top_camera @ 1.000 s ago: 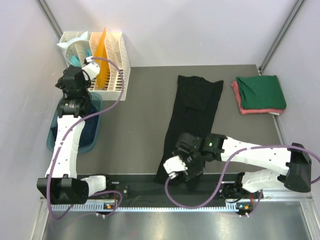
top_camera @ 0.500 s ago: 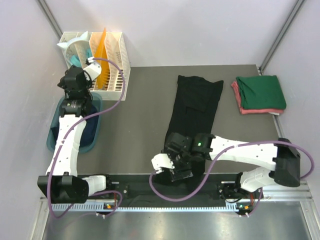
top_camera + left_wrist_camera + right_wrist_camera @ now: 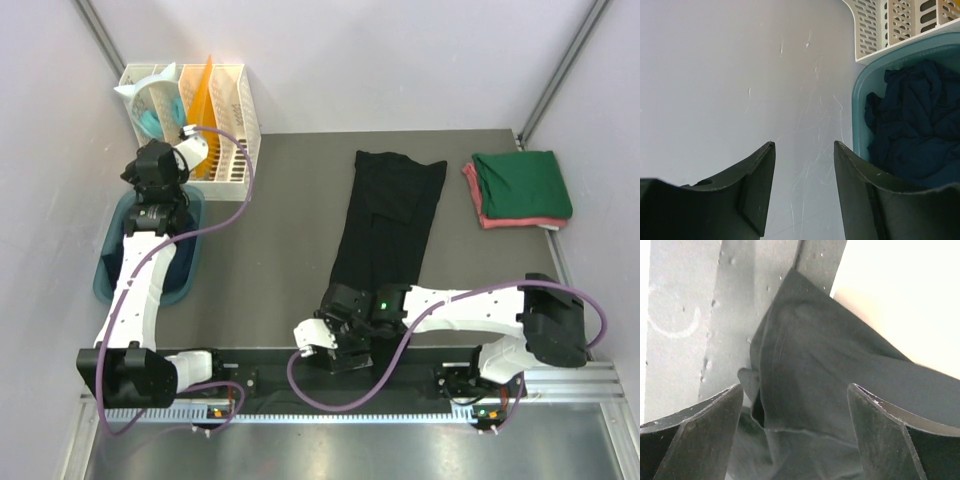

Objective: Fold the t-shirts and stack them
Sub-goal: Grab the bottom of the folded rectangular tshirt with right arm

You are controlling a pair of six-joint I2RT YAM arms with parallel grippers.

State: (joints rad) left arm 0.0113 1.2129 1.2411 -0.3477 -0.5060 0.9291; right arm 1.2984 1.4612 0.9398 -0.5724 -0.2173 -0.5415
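Right claw (image 3: 795,390) spread wide over the black t-shirt (image 3: 395,215)
It lies as a long strip right of centre on the counter (image 3: 280,230); left claw (image 3: 804,145) gapes empty by the teal tub (image 3: 856,115).

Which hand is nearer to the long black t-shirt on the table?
Right. The right hand hangs over the near end of the black t-shirt; the left hand is far off by the teal tub.

Top view: high above the near edge, looking down on the dark grey table (image 3: 280,230). Left wrist, close, shares the teal-blue plastic tub (image 3: 858,115); right wrist, the black cloth t-shirt (image 3: 810,370).
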